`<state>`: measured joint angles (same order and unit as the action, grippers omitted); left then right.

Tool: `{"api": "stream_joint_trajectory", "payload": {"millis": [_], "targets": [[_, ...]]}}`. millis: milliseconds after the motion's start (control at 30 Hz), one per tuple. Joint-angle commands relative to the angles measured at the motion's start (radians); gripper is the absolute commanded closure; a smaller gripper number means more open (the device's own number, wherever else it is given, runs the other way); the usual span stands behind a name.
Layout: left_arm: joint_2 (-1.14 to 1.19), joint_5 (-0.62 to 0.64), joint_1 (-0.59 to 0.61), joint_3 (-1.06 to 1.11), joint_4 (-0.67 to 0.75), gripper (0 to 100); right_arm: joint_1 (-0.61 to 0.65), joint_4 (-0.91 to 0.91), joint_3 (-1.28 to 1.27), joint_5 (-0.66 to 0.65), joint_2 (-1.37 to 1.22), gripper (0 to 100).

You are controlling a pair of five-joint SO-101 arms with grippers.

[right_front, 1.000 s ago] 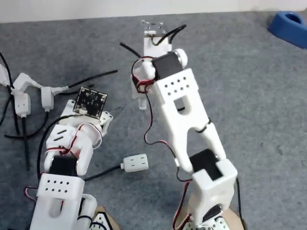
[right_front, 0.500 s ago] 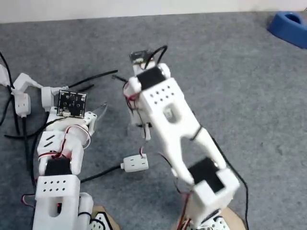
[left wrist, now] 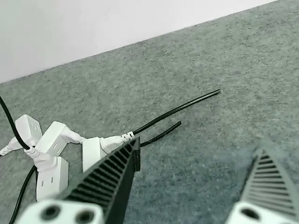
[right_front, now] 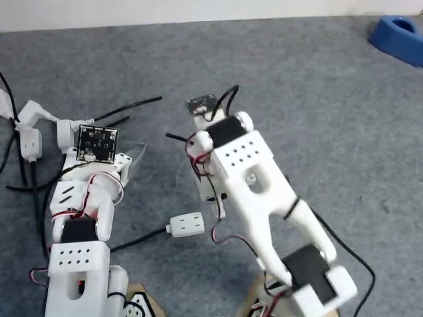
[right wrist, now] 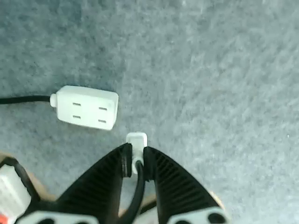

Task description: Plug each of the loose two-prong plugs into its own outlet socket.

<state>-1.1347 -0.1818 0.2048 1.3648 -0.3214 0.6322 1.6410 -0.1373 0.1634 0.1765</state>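
Note:
In the right wrist view my right gripper (right wrist: pixel 135 156) is shut on a small white two-prong plug (right wrist: pixel 136 140), its black cord running back between the fingers. The plug hangs just above the carpet beside a white outlet block (right wrist: pixel 86 108) with two pairs of slots. From above, that outlet block (right_front: pixel 186 224) lies between the arms, on a black cord. My left gripper (left wrist: pixel 197 145) is open over bare carpet. Beyond it lie a white plug (left wrist: pixel 96 150) and a cluster of white outlet blocks (left wrist: pixel 46 149), which sit at the table's left (right_front: pixel 30 129) in the high view.
Two loose black cords (left wrist: pixel 180 109) run across the grey carpet past the left gripper. A blue object (right_front: pixel 398 34) sits at the far right corner. Open carpet stretches to the right of the right arm.
The right arm has drawn back from the far centre with the plug, down beside the lone outlet block. The left arm swung a little left, toward the outlet cluster.

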Motion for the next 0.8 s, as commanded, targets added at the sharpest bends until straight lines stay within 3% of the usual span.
{"api": "stream_joint_trajectory", "payload": {"millis": [0,133,300,400,567,667,767], "targets": [[-0.002,0.008,0.008,-0.004,0.017,65,0.044,-0.088,-0.084,-0.009,0.14,99.3],[-0.01,-0.069,-0.001,-0.008,-0.166,65,0.025,-0.151,-0.134,-0.009,0.193,99.3],[-0.002,-0.199,-0.036,-0.051,-0.396,65,-0.203,-0.15,-0.143,-0.057,0.165,99.3],[0.019,-0.229,-0.044,-0.197,-0.701,65,-0.305,-0.148,-0.143,-0.072,0.162,99.3],[0.234,-0.235,-0.177,-0.564,-1.209,65,-0.323,-0.107,-0.143,-0.075,0.162,99.3],[0.421,-0.235,-0.286,-0.714,-1.344,65,-0.323,-0.114,-0.143,-0.075,0.162,99.3],[0.587,-0.249,-0.344,-0.82,-1.386,65,-0.323,-0.116,-0.143,-0.083,0.162,99.3]]}}
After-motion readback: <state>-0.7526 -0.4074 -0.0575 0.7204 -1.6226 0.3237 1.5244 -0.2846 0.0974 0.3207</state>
